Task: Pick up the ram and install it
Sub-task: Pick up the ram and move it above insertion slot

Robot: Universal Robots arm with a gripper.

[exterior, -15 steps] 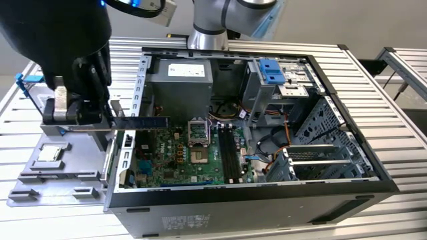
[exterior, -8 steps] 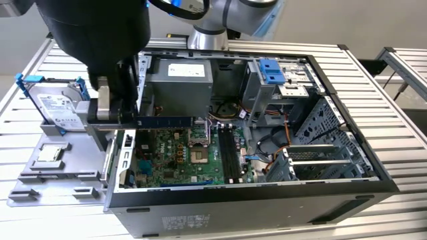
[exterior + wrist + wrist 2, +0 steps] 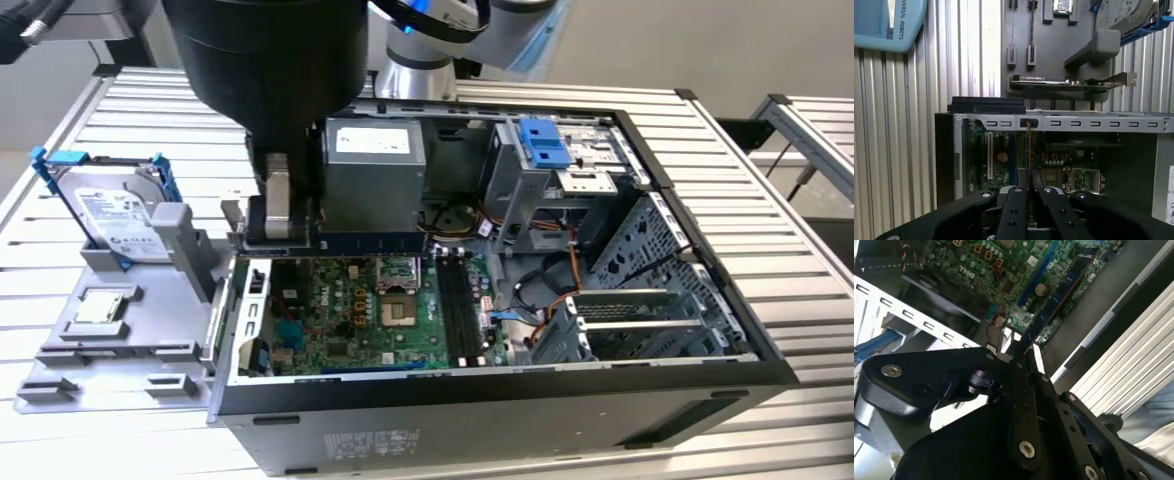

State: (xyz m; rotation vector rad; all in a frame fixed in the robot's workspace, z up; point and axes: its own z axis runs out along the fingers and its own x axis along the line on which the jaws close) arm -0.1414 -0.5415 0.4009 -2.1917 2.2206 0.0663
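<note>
The ram (image 3: 1064,290) is a thin dark stick, and my gripper (image 3: 1021,357) is shut on one end of it. The rest of the stick reaches out over the green motherboard (image 3: 979,270). In the first wrist view the ram (image 3: 1028,150) shows edge-on as a fine line rising from between the black fingers (image 3: 1015,200) of the gripper (image 3: 1029,187), in front of the open case's rear wall (image 3: 1079,123). In the exterior view the gripper (image 3: 278,215) hangs over the rear corner of the case at that view's left. The black memory slots (image 3: 461,305) lie on the motherboard (image 3: 347,320).
The open computer case (image 3: 534,385) lies on a slatted metal table (image 3: 747,200). Inside are a grey power supply (image 3: 374,170) and a blue drive caddy (image 3: 545,142). A hard drive (image 3: 118,215) in a blue frame stands on a grey fixture (image 3: 134,335) at the exterior view's left.
</note>
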